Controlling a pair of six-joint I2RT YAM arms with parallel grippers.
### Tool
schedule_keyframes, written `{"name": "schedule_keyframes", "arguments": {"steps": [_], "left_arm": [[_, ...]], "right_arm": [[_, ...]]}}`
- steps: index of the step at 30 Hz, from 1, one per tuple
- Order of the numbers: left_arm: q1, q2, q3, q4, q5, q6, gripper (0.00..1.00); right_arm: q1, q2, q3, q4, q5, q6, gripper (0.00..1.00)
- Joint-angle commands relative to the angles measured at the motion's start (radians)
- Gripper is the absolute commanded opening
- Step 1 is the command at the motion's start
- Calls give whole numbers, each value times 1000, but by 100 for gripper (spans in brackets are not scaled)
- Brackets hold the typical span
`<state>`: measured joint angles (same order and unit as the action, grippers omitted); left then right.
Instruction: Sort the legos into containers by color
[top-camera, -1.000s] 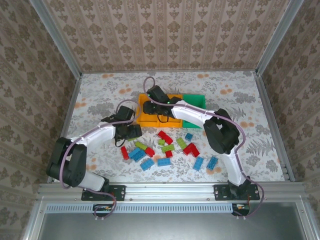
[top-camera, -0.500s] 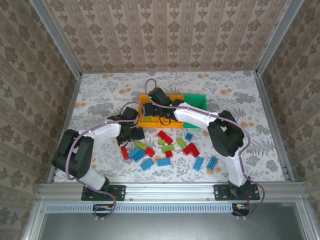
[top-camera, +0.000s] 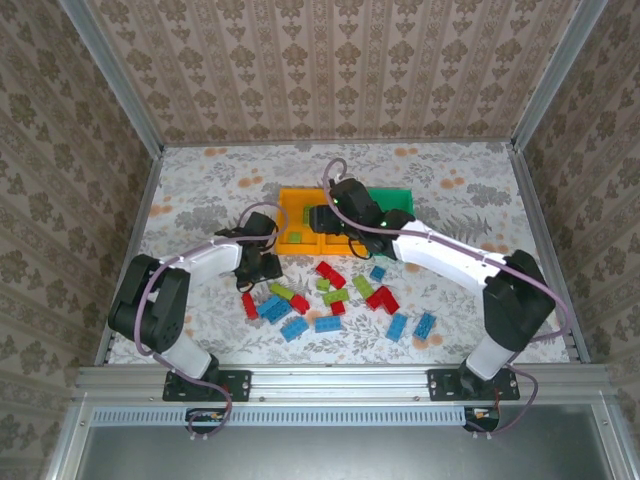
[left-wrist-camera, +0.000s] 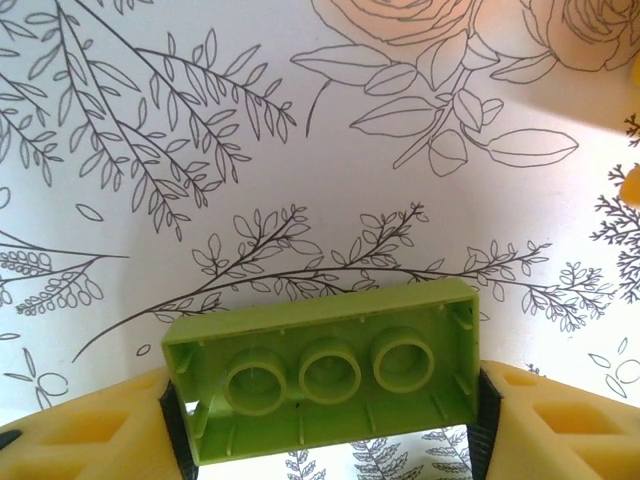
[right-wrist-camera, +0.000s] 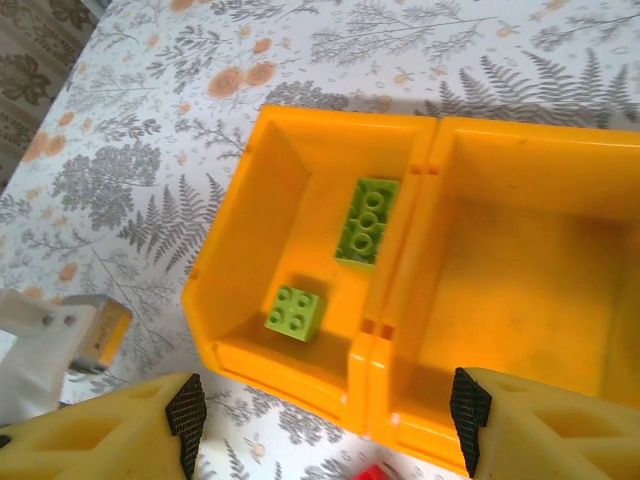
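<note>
My left gripper (left-wrist-camera: 325, 415) is shut on a lime green lego (left-wrist-camera: 325, 372), gripped by its ends with the hollow underside facing the camera, a little above the floral table. In the top view this left gripper (top-camera: 263, 262) sits just left of the containers. The containers are a left orange bin (right-wrist-camera: 235, 290), a middle orange bin (right-wrist-camera: 530, 270) and a green bin (top-camera: 396, 199). Two lime green legos (right-wrist-camera: 367, 220) (right-wrist-camera: 293, 312) lie in the left orange bin. My right gripper (right-wrist-camera: 325, 415) hangs open over the middle of the orange bins, holding nothing.
Loose legos lie on the table in front of the bins: red ones (top-camera: 330, 273) (top-camera: 380, 297), blue ones (top-camera: 272, 307) (top-camera: 327, 324) (top-camera: 411, 326) and lime green ones (top-camera: 336, 295) (top-camera: 281, 291). The right arm (top-camera: 450, 258) stretches over the green bin.
The right arm has swung right, its gripper shifting from the left orange bin toward the middle one. The left gripper has come down a little and closed on the brick.
</note>
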<state>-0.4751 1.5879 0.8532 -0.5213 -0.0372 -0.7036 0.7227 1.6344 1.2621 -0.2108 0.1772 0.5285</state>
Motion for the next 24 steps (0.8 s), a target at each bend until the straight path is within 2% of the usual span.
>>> {"name": "schedule_keyframes", "arguments": {"steps": [1, 5, 11, 14, 16, 19, 24], "left_arm": [[13, 7, -5, 53, 14, 25, 59], [10, -26, 1, 54, 7, 48, 57], [-20, -120, 60, -11, -38, 90, 57], [-50, -169, 100, -39, -70, 112, 58], [-64, -188, 127, -42, -84, 131, 58], [-77, -178, 180, -27, -88, 178, 60], [-79, -59, 304, -11, -66, 259, 61]], "right_arm": [[-4, -76, -66, -58, 100, -47, 70], [-7, -171, -170, -120, 147, -56, 71], [-6, -360, -370, -188, 148, -55, 70], [-5, -456, -490, -182, 103, -74, 69], [-5, -528, -586, -156, 56, -105, 74], [-5, -623, -692, -153, 35, -116, 79], [-6, -734, -801, -147, -12, -80, 83]]}}
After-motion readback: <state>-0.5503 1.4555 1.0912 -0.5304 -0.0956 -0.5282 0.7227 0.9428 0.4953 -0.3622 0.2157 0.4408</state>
